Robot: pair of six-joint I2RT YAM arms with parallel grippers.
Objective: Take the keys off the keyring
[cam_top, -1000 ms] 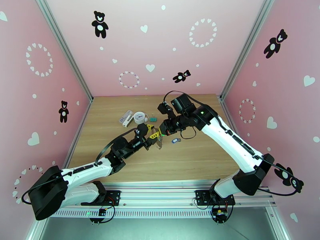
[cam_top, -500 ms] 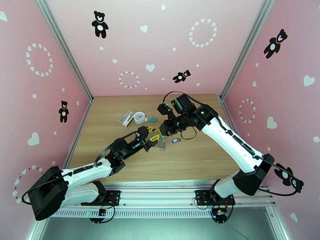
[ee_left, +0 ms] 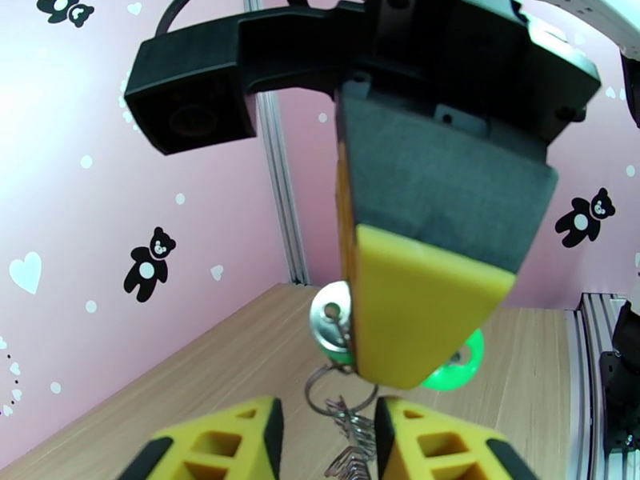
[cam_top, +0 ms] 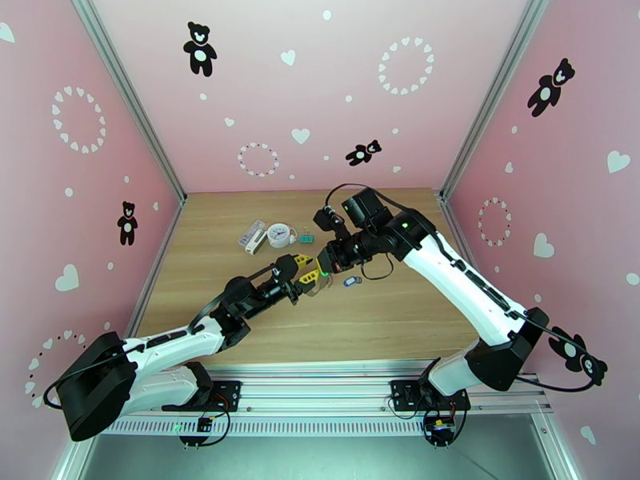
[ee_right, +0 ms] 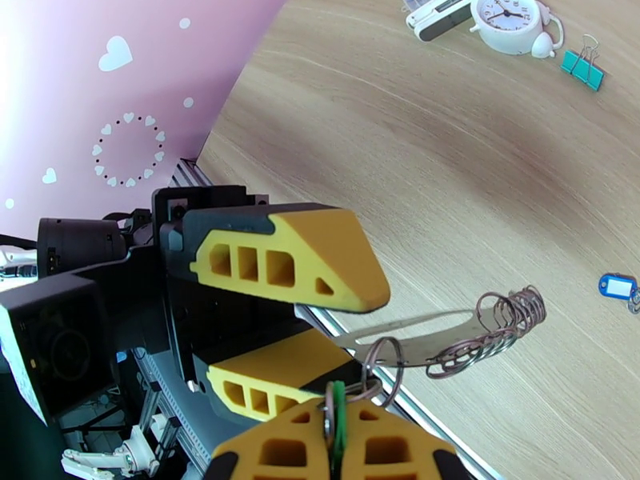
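Scanning from the left, I find a small white case (ee_right: pixel 436 8), a round white clock (ee_right: pixel 512 14) and a teal binder clip (ee_right: pixel 582 66) in a row at the far side of the desk (ee_right: pixel 448 170), well apart from the work. Mid-desk, my left gripper (ee_left: pixel 328 422) stands part-way open, one yellow finger on either side of the keyring (ee_right: pixel 424 342). The keyring's grey strap and coil of metal rings pass between the fingers in the air, and I cannot tell whether either finger touches the metal. Just to its right, my right gripper (ee_right: pixel 336 410) is pinched closed on the green key (ee_left: pixel 462 370), which hangs on a small ring of the keyring. Further right, the blue key (ee_right: pixel 618 286) lies on the desk, apart from the keyring and near the right gripper.
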